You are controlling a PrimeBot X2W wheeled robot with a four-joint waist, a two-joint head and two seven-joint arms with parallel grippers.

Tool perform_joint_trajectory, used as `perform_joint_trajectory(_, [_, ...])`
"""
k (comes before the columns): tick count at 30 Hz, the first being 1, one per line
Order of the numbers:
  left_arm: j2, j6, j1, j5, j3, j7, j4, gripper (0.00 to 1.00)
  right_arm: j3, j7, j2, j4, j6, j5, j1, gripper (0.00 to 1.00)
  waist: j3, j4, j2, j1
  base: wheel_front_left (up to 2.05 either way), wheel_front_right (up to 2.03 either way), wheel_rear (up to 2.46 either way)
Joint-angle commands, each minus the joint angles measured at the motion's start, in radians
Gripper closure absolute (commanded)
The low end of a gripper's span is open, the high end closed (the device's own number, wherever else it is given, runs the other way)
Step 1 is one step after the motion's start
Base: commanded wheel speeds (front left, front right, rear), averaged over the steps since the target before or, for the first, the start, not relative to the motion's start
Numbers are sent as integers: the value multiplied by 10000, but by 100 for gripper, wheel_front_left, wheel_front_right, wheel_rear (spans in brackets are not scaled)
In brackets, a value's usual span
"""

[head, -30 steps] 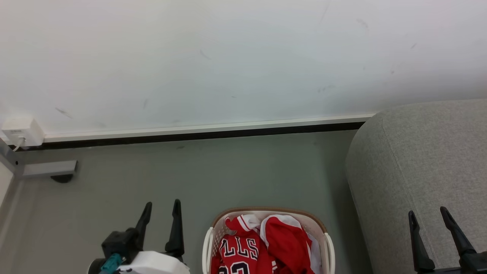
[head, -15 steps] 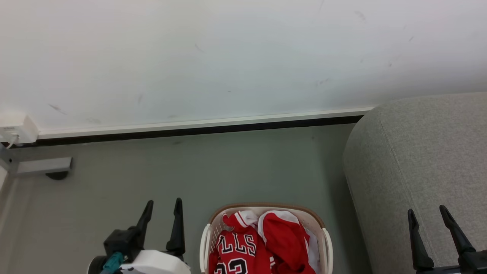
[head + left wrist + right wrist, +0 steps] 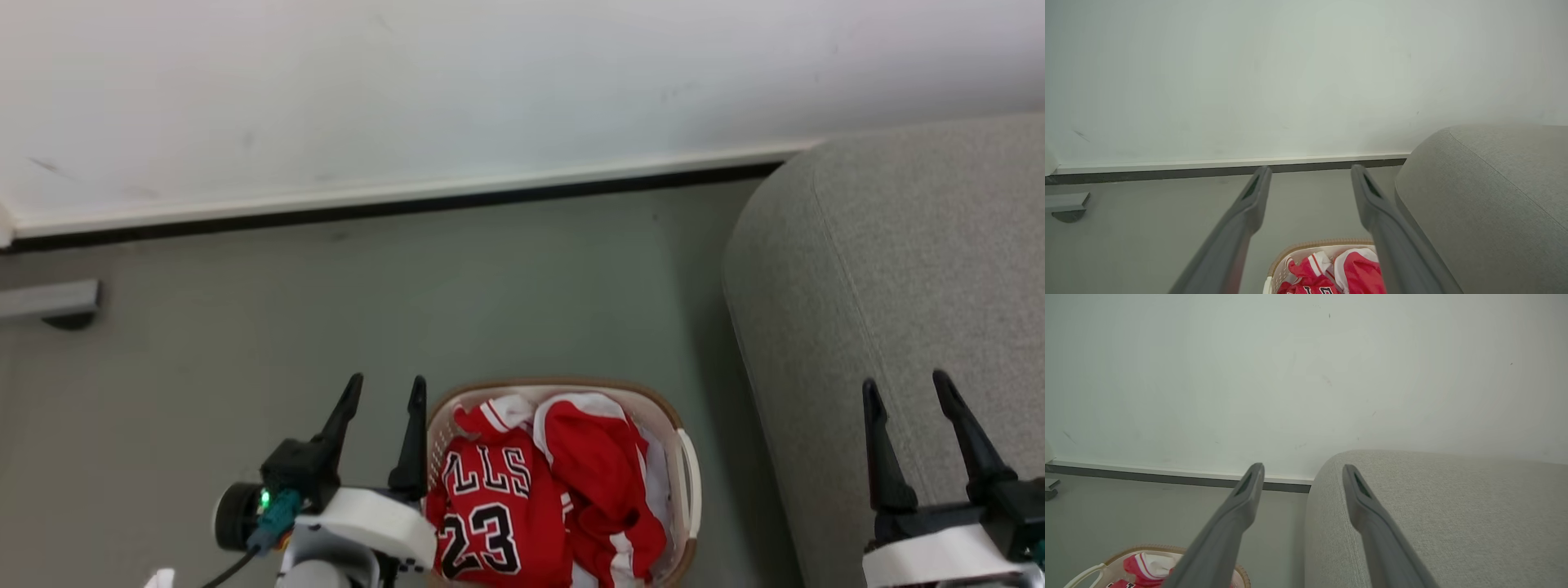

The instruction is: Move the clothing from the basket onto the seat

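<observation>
- Since a second ago the head camera has dipped, so more of the basket (image 3: 571, 381) shows. Measured against it, my left jaws have come in and now stand just beside its left rim.
- At far left a grey bracket (image 3: 49, 300) sits on the floor (image 3: 490, 278), well apart from my work and no hindrance.
- My left jaws are spread and hold nothing, with the fingers (image 3: 412, 441) pointing toward the wall.
- Both garments lie in the basket. The jersey (image 3: 490, 523) is on the left, nearest my left jaws, and the shorts (image 3: 600, 465) lie crumpled on the right.
- As I judge it, the step in hand is the reach. I should tip the left jaws down over the rim and bite a raised fold of the jersey, keeping off the perforated wall so the light basket does not lift along.
- The seat (image 3: 898, 245) stands just right of the basket and looks higher than its rim, so the cloth must be lifted well clear.
- My right jaws, spread and holding nothing, hover over the seat's near edge, where they may crowd the drop spot.
</observation>
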Motion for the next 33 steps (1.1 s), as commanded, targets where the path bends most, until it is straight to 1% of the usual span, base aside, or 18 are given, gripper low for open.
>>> perform_joint_trajectory(1, [65,16,-257,157,-66,-9,83,0,55,2,46,-71,-21,69,-276,0,605,-300,0,-1,0,0,0])
perform_joint_trajectory(6, [65,-23,-991,554,-481,-9,695,0,325,2,146,-221,-21,214,-999,0,1644,-744,0,-1,0,0,0])
perform_joint_trajectory(11, [66,-153,-1940,1036,-991,-9,1799,0,549,2,250,-374,-21,425,-1762,0,2666,-1204,0,-1,0,0,0])
perform_joint_trajectory(15, [93,-202,-2760,1434,-1336,-9,3321,0,769,2,300,-524,-21,593,-2292,0,3387,-1603,0,-1,0,0,0])
perform_joint_trajectory(17, [122,-280,-3255,1674,-1572,163,4162,0,900,2,316,-610,-21,678,-2516,0,3711,-1806,0,-1,0,0,0])
perform_joint_trajectory(20, [139,-380,-3942,2005,-1935,701,5310,0,1134,2,316,-736,-21,1000,-2765,0,4133,-2050,0,-1,0,0,0])
perform_joint_trajectory(24, [154,-530,-4764,2459,-2460,1650,6514,0,1428,2,317,-817,-21,1359,-3019,0,4558,-2353,0,-1,0,0,0])
perform_joint_trajectory(33, [341,103,-6051,3099,-2963,3619,8242,0,1836,2,320,-950,-21,1994,-3343,0,5307,-2944,0,-1,0,0,0])
